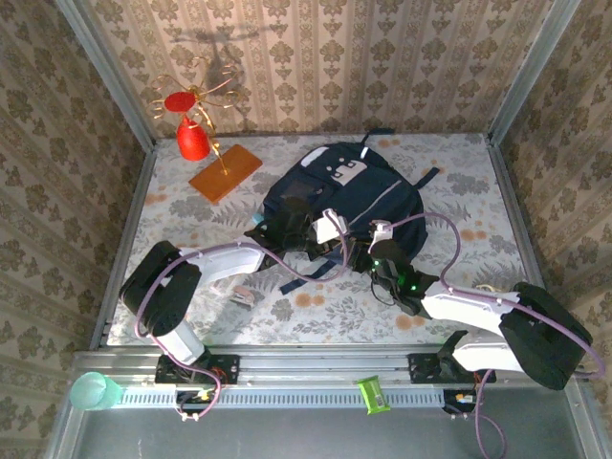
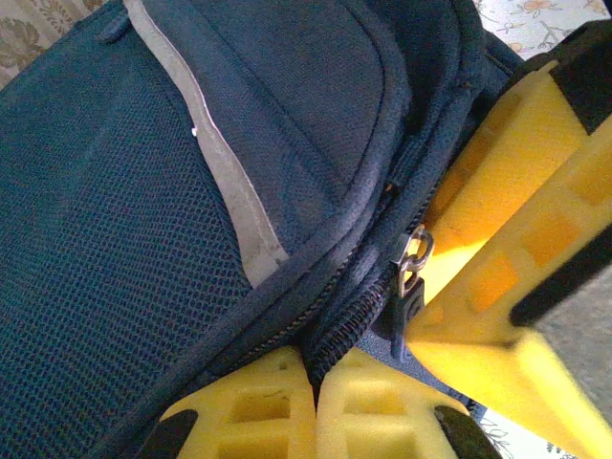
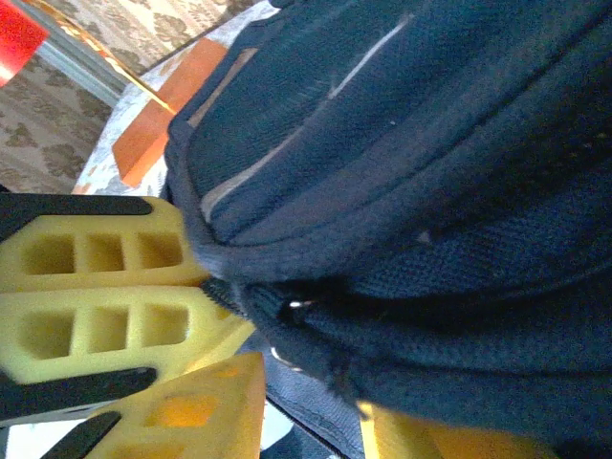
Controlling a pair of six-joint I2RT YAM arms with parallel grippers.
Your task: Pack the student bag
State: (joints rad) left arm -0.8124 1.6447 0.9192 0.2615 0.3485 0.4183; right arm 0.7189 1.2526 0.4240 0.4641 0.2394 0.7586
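Top external: fixed, high, behind the arm bases, pitched down over the whole bench (image 1: 459,172); widest and farthest view, back wall (image 1: 325,57) at top. Left wrist: mounted on the left end effector (image 2: 314,382), own fingers (image 2: 268,411) at the bottom edge, looks along them, very close on the student bag (image 2: 115,239). Right wrist: same on the right end effector (image 3: 306,397), equally close, rolled so the bench edge runs diagonally top left. Overlap: both wrist views share the zip seam (image 2: 344,325), and each sees the other arm's yellow fingers; the overhead covers that spot mid-bench.
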